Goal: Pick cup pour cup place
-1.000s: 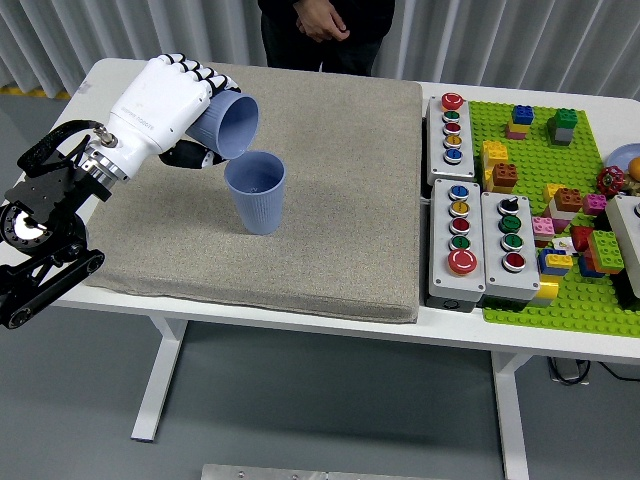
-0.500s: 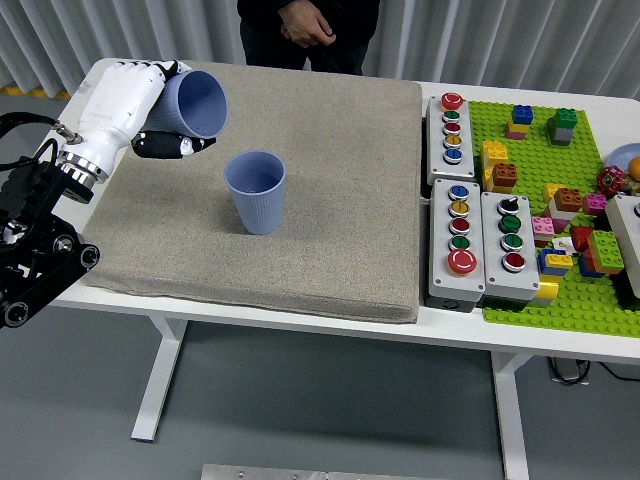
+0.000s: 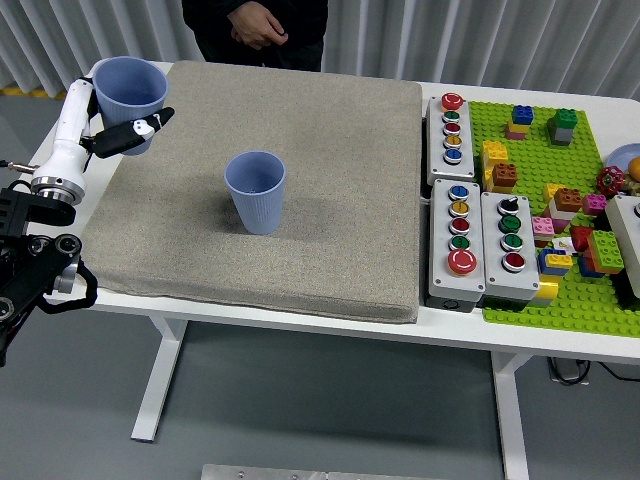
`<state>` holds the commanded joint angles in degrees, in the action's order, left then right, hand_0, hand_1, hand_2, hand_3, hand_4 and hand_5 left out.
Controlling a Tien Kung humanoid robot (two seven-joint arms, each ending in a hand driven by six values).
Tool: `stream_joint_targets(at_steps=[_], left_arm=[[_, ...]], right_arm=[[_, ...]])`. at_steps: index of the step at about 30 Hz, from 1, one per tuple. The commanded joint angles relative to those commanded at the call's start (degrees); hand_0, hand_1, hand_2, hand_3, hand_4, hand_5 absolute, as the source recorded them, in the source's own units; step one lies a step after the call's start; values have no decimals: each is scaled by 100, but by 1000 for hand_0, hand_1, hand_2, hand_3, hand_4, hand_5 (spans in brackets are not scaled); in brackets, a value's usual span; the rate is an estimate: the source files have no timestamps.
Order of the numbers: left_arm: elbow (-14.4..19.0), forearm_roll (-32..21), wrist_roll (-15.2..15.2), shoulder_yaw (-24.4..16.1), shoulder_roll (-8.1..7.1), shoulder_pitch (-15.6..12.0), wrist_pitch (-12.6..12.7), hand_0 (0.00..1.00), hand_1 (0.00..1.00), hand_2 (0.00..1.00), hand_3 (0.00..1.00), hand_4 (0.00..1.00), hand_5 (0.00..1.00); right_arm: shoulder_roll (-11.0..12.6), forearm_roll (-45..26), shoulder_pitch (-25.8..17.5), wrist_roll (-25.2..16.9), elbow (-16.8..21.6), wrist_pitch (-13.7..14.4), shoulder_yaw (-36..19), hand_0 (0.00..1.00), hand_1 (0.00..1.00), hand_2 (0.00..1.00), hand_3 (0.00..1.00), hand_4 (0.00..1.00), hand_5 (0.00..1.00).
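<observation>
My left hand (image 3: pixel 112 125) is shut on a blue ribbed cup (image 3: pixel 128 92), held nearly upright above the far left corner of the grey mat (image 3: pixel 330 180). Its thumb and fingers wrap the cup's lower part. A second blue cup (image 3: pixel 256 192) stands upright on the mat, well to the right of and nearer than the held one. My right hand does not show.
A person (image 3: pixel 255 25) stands at the far side with hands clasped. To the right of the mat lie three grey button boxes (image 3: pixel 452 128), then a green baseplate (image 3: pixel 560 210) with several toy bricks.
The held cup has swung from tilted over the standing cup back to nearly upright, moving left and away to the mat's far left corner. The person has shifted left.
</observation>
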<state>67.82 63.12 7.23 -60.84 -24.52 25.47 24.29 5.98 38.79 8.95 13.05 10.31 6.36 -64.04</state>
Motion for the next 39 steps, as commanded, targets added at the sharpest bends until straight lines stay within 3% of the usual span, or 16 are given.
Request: stream_joint_targets(at_steps=[4,9,13,18,22,27,39], left_arm=[[-87,-289,39,-263,216,-223,-2,506,483,508,521,790,179],[-161,159,89,-447,427,-335,96,513,490,511,533,793,192],[-198,454,246,-428,508,-363,256,527,504,517,556,798,205],[-267,576,392,-376,605,-379,274,552,529,526,589,795,215],[-368,429,571,-313,707,-407,235,552,529,526,589,795,215],[-633,-196,916,-249,860,-418,232,564,546,533,595,799,230],[-901,-404,1101,-158,1011,-521,253,565,551,539,597,798,241]], right_arm=[[-5,-8,-11,-2,0,-1,8,722,689,736,705,322,290],[-5,-11,3,-3,0,-1,7,723,689,737,705,322,290],[-8,-21,13,-8,0,2,9,723,689,737,705,322,291],[-2,-31,33,-13,0,1,16,723,689,737,705,322,293],[1,-55,52,-20,0,3,30,723,689,737,705,322,293],[-3,-52,72,-19,0,7,24,722,690,737,705,322,292],[-5,-21,86,-10,0,6,8,722,690,735,704,320,293]])
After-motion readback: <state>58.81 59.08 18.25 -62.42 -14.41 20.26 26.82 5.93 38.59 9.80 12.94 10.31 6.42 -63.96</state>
